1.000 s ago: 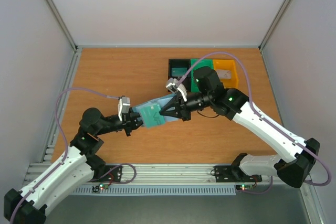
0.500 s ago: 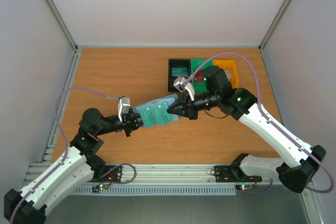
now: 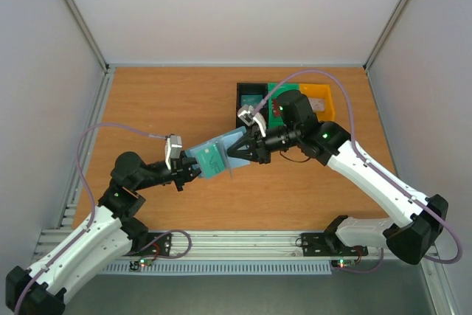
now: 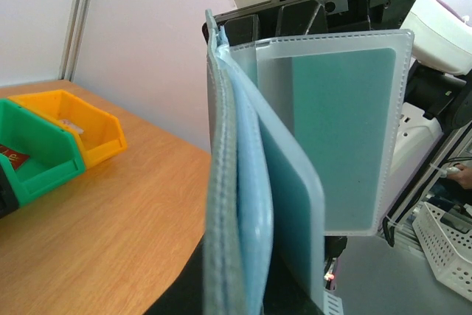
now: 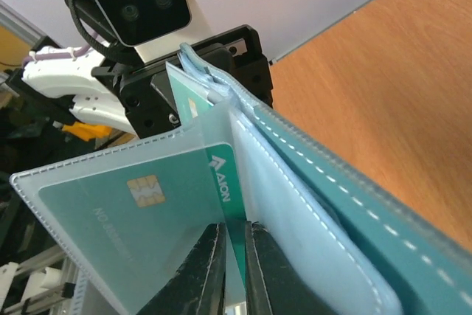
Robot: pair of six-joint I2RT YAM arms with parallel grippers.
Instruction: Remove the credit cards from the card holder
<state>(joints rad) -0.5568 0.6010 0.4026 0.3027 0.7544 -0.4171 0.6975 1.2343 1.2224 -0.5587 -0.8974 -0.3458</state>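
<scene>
While the left gripper (image 3: 193, 169) clamps the open blue-grey card holder (image 3: 214, 154) upright above the wooden table (image 3: 162, 101), the right gripper (image 5: 234, 237) touches a teal credit card (image 5: 147, 208) at its clear sleeve.

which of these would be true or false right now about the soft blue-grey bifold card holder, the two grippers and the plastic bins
1. The soft blue-grey bifold card holder lies flat on the wooden table. False: the left gripper holds it up on edge.
2. A teal plastic card with a chip sits inside a clear plastic sleeve. True.
3. The right gripper pinches the lower edge of that teal plastic card. False: both its fingers are on one side of the card.
4. The yellow plastic bin stands between the black plastic bin and the green plastic bin. False: the green one is in the middle.
</scene>
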